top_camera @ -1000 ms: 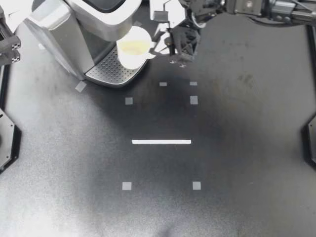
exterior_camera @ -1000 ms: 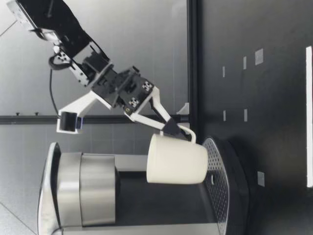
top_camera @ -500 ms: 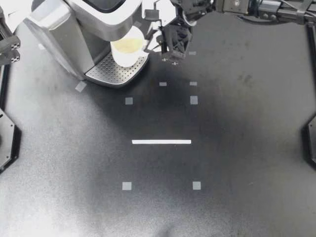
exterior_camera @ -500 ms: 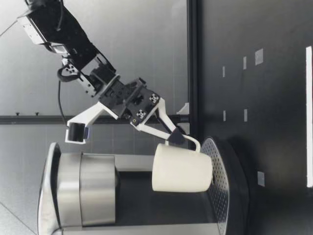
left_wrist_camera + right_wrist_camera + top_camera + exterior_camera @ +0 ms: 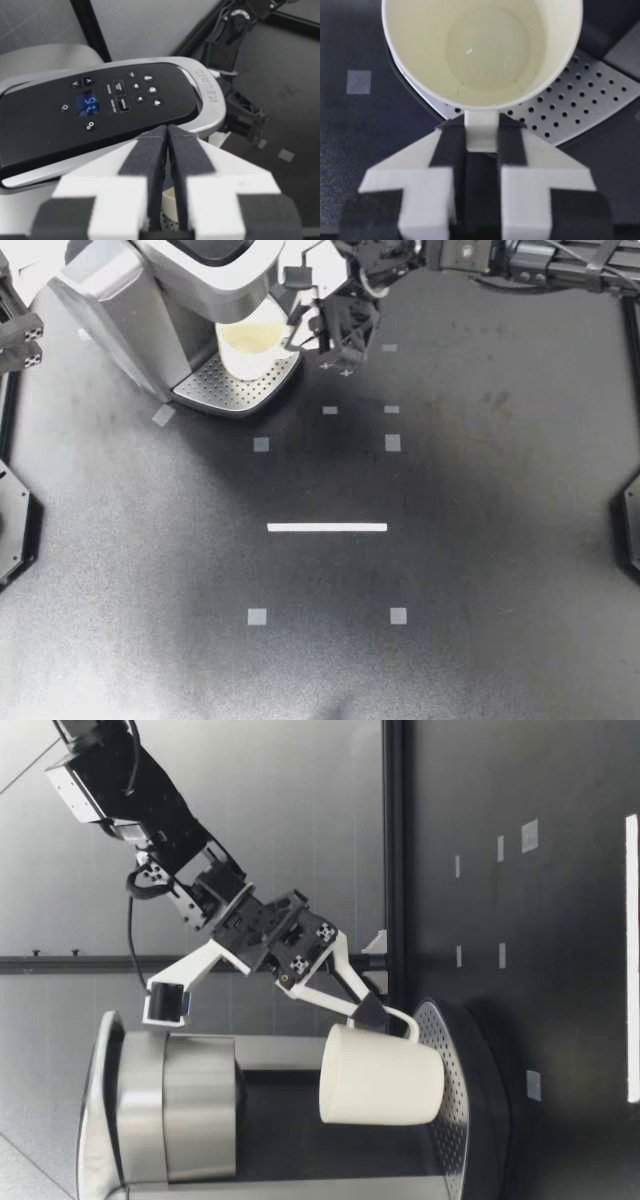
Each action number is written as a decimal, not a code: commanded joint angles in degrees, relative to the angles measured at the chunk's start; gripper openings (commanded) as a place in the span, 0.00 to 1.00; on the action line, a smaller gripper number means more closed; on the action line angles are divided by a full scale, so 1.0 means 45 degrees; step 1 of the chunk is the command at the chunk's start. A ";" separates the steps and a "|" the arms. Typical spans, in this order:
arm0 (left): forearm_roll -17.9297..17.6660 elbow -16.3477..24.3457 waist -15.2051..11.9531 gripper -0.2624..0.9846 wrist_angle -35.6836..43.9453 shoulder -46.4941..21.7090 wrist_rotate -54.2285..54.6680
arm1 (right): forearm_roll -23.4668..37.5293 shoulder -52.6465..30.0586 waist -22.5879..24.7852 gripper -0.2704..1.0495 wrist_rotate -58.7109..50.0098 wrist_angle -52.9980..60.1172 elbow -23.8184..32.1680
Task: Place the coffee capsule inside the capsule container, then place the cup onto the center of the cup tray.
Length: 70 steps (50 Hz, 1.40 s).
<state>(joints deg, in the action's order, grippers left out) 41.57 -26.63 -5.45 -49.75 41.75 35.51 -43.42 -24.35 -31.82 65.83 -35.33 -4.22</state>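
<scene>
Past the white tape line point(image 5: 327, 527) on the desk point(image 5: 450, 570), my right pincer point(image 5: 300, 336) clenches the handle of the white cup point(image 5: 250, 345), upright over the perforated cup tray point(image 5: 225, 388), seemingly just clear of it. Farther back, my left pincer point(image 5: 166, 131) sits clenched on itself to the left of the coffee machine point(image 5: 100, 107).

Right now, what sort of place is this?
Likely a robotics test bench, not a kitchen: a black table with tape markers, a coffee machine, and my right gripper holding a cup.
</scene>
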 commanded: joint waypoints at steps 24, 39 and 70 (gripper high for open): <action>0.0039 0.0156 0.0000 0.33 0.0098 -0.0098 0.0059 | -0.0020 0.0664 0.0078 0.64 -0.0117 0.0527 0.0039; 0.0059 0.0156 0.0000 0.33 0.0449 -0.0234 0.0059 | 0.0000 0.1816 0.0039 0.64 -0.0156 0.1406 -0.1172; -0.1270 0.1484 -0.2773 0.31 0.0273 -0.2441 -0.1230 | -0.0801 0.5488 0.0020 0.60 -0.1797 0.1836 -0.4707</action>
<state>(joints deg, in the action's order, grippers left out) 37.62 -23.20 -17.67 -46.32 32.34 31.90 -46.05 -3.08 -31.64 57.83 -26.98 -24.96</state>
